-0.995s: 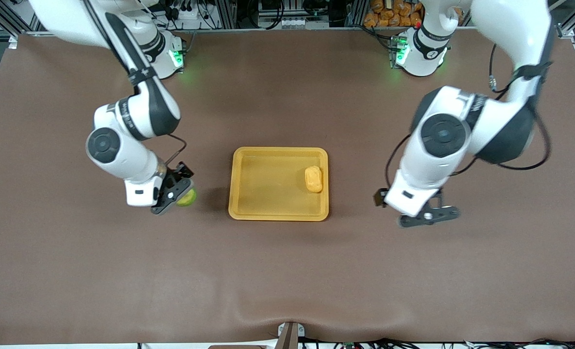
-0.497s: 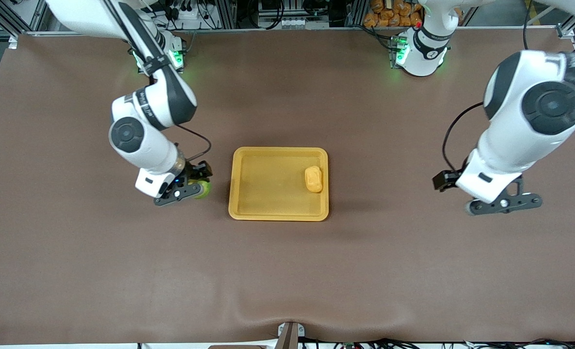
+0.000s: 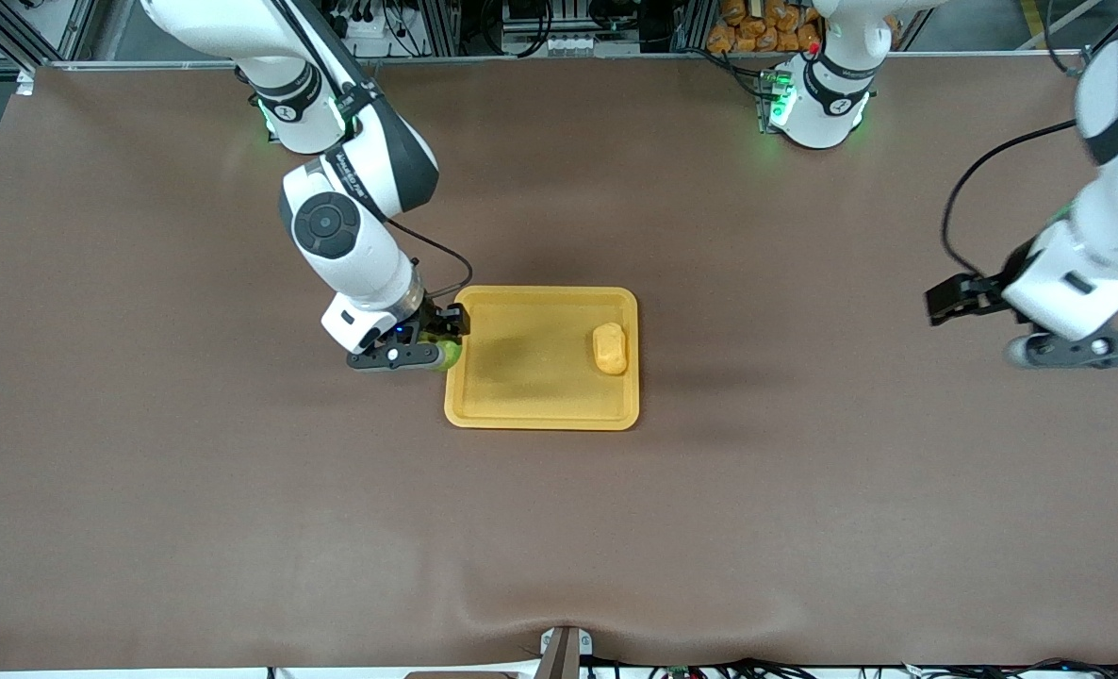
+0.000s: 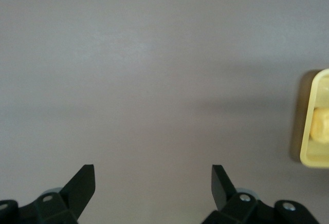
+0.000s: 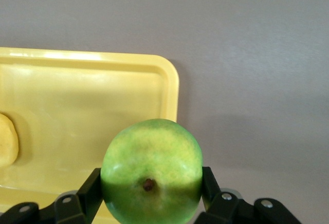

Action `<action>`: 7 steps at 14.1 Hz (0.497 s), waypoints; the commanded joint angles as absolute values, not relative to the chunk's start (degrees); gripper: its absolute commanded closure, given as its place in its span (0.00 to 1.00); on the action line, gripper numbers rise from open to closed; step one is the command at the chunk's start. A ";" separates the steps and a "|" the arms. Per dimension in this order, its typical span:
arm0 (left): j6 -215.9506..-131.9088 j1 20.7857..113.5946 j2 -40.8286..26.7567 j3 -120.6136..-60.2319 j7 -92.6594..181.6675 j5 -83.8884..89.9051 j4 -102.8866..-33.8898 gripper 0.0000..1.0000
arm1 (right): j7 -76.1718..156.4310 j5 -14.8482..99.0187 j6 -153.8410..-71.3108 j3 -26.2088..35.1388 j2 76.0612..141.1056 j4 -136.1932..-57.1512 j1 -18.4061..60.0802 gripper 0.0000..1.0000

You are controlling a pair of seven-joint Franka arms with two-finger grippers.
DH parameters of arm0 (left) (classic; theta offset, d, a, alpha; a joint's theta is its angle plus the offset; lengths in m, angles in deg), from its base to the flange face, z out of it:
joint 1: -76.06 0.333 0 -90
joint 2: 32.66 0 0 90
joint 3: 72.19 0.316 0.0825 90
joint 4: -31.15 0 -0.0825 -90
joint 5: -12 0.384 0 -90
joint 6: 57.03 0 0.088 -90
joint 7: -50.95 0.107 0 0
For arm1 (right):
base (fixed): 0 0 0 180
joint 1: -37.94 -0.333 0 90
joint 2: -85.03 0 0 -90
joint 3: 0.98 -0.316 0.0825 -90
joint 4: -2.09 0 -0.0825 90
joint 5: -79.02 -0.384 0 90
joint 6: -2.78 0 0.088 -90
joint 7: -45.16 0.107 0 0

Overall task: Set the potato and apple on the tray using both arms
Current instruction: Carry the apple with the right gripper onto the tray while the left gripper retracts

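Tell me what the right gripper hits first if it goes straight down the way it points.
Probably the tray's rim: the right gripper, shut on the apple, hangs over that edge, so the apple would touch first.

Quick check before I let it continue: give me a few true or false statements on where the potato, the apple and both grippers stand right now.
1. The oblong pale-yellow potato lies in the flat yellow-orange plastic tray. True.
2. The round green apple rests in the tray. False: the right gripper holds it in the air over the tray's rim at the right arm's end.
3. The left gripper is open and holds nothing. True.
4. The left gripper hangs over the tray. False: it is over bare brown table toward the left arm's end.
5. The potato touches the apple. False: they are apart.
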State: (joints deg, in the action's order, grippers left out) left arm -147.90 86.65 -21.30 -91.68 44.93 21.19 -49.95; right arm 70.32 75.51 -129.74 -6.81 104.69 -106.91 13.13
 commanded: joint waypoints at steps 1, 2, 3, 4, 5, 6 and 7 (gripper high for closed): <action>-144.06 84.44 -26.14 -87.07 50.68 18.95 -51.38 0.00 | 72.31 75.42 -133.96 -6.43 107.87 -106.28 11.22 0.78; -143.17 81.19 -26.76 -84.08 50.60 18.60 -51.55 0.00 | 72.93 75.42 -134.93 -6.43 108.40 -106.28 10.69 0.78; -142.47 79.16 -27.64 -81.44 50.69 18.33 -52.08 0.00 | 73.11 75.50 -135.03 -6.43 108.85 -106.28 9.82 0.78; -142.55 77.31 -29.13 -79.67 50.78 18.15 -53.39 0.00 | 73.11 75.50 -135.38 -6.43 109.72 -106.02 9.20 0.78; -142.55 75.21 -30.10 -77.05 50.87 17.28 -54.10 0.00 | 73.20 75.59 -136.08 -6.35 110.86 -105.93 8.24 0.78; -142.55 72.75 -31.33 -74.23 50.87 16.23 -55.24 0.00 | 74.07 75.59 -136.96 -6.35 111.57 -105.93 7.62 0.78; -142.81 71.33 -32.73 -72.38 50.87 15.35 -56.90 0.00 | 75.12 75.85 -137.92 -6.35 112.18 -105.93 7.27 0.78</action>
State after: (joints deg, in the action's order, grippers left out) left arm -142.35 74.35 -28.66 -76.53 50.00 17.54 -52.28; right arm 72.73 75.51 -136.67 -6.79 110.81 -106.93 8.58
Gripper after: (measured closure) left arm 0.000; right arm 0.203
